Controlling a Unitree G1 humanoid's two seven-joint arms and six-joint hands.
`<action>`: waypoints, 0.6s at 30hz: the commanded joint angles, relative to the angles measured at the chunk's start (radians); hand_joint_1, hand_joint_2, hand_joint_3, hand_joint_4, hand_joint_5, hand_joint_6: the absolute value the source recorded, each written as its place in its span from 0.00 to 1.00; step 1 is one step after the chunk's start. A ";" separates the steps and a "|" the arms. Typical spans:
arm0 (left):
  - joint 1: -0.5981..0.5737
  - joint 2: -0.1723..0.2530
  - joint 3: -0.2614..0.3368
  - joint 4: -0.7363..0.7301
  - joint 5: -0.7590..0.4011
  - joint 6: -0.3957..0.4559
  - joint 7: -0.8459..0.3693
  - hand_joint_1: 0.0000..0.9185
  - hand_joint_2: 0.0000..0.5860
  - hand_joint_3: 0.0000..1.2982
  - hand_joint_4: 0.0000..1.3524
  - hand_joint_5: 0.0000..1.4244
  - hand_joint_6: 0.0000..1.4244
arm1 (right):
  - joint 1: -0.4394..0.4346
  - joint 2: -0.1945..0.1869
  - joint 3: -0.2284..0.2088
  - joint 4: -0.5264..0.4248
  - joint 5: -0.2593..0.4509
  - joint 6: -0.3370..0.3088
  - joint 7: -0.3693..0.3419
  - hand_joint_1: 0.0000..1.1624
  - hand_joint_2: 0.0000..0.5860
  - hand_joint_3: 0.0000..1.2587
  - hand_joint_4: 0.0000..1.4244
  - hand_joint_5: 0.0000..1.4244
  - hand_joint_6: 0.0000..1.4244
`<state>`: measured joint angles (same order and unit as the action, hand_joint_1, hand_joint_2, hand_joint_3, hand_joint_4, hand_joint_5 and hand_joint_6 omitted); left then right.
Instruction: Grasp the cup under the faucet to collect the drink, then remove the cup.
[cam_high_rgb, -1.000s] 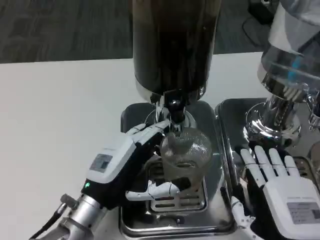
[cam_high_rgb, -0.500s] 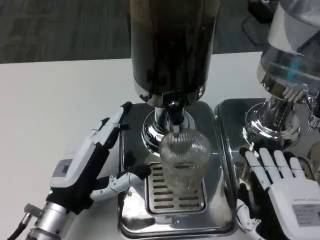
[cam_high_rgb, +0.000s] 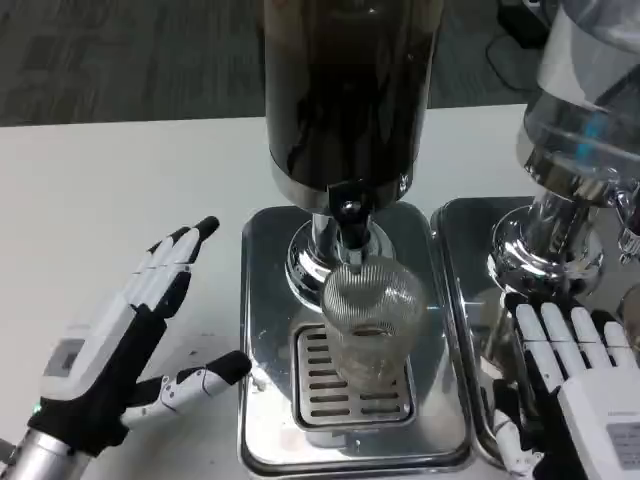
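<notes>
A: Where was the cam?
B: Just one, up on the robot's head, looking down and forward, pretty close over the white table (cam_high_rgb: 120, 180) and dispenser (cam_high_rgb: 345, 90).

No text, number or brand is coming through legibly anywhere. A small grey label is sitting on the white back of the left hand (cam_high_rgb: 95, 355), near the left edge, but it is too blurred to read. On the back of the right hand (cam_high_rgb: 585, 395), at the near right corner, faint grey lines of print are showing, too small to make out.
</notes>
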<state>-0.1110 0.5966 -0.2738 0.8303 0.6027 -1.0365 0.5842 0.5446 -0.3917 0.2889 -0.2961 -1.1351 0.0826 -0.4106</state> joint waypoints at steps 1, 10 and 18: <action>0.047 0.035 0.016 -0.058 0.022 -0.003 -0.028 0.00 0.23 0.00 0.00 0.00 0.00 | 0.037 -0.006 0.009 -0.025 -0.018 -0.014 -0.020 0.03 0.89 0.00 0.00 0.00 0.00; 0.081 0.042 0.072 -0.120 -0.046 -0.073 -0.104 0.00 0.25 0.00 0.00 0.00 0.00 | 0.065 0.001 0.005 -0.021 -0.019 -0.014 -0.030 0.02 0.89 0.00 0.00 0.00 0.00; 0.015 0.010 0.074 -0.121 -0.310 -0.199 -0.302 0.00 0.28 0.00 0.00 0.00 0.00 | 0.042 0.011 -0.004 -0.008 0.003 -0.004 -0.007 0.01 0.90 0.00 0.00 0.00 0.00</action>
<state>-0.0677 0.6207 -0.1934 0.7166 0.4162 -1.1950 0.3603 0.5927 -0.3909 0.2936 -0.3138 -1.1463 0.0704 -0.4314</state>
